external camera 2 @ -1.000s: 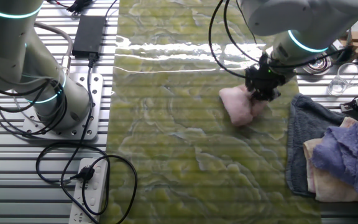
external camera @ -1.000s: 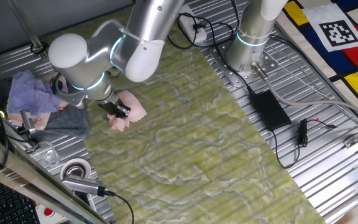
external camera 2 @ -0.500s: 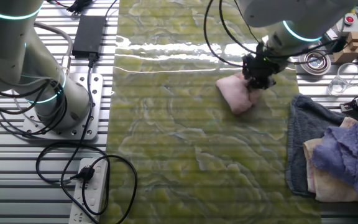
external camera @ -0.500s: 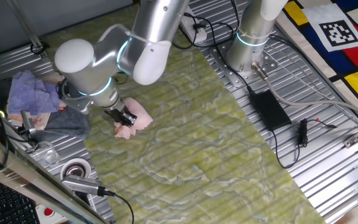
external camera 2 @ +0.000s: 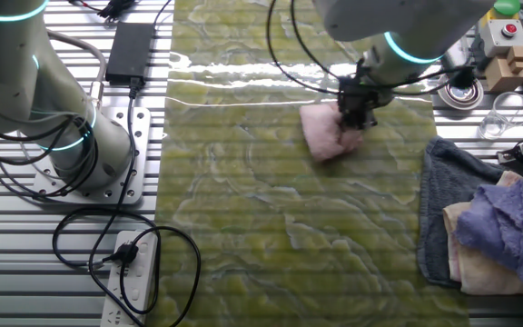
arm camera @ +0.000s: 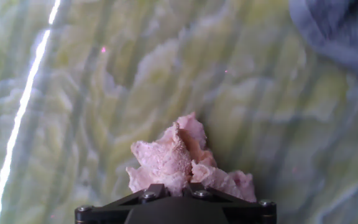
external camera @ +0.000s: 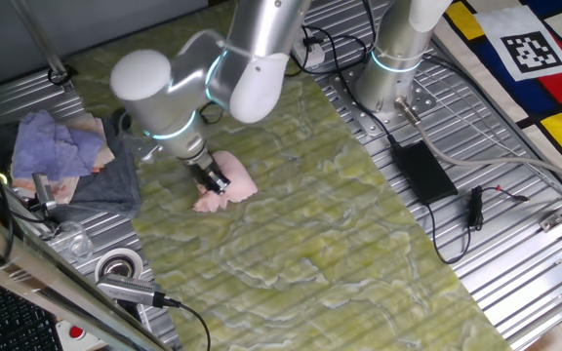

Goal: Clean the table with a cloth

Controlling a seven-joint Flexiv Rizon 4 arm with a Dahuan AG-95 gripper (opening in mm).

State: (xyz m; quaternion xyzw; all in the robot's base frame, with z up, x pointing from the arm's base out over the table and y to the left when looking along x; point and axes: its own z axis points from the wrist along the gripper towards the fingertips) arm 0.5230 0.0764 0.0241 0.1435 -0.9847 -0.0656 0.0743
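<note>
Claw (external camera 2: 353, 116) clamps cloth (external camera 2: 320, 134) on table (external camera 2: 243, 227); fingertips buried in folds.

**Colours on the bench**

Table (external camera: 340, 244): yellow-green marble, wavy pale veins. Cloth (external camera 2: 320, 134): pale pink, nubby texture. Gripper (external camera 2: 355, 106): black. Arm (external camera: 252, 58): silver, teal light ring at the joint. Towel (external camera 2: 443, 204): dark grey. Rag (external camera 2: 507, 227) on top of it: lavender-purple. Panels (external camera: 515, 283): ribbed grey metal. Power brick (external camera: 422, 171) and cables: black. Mat (external camera: 544, 49): white with red, yellow, blue blocks.
</note>
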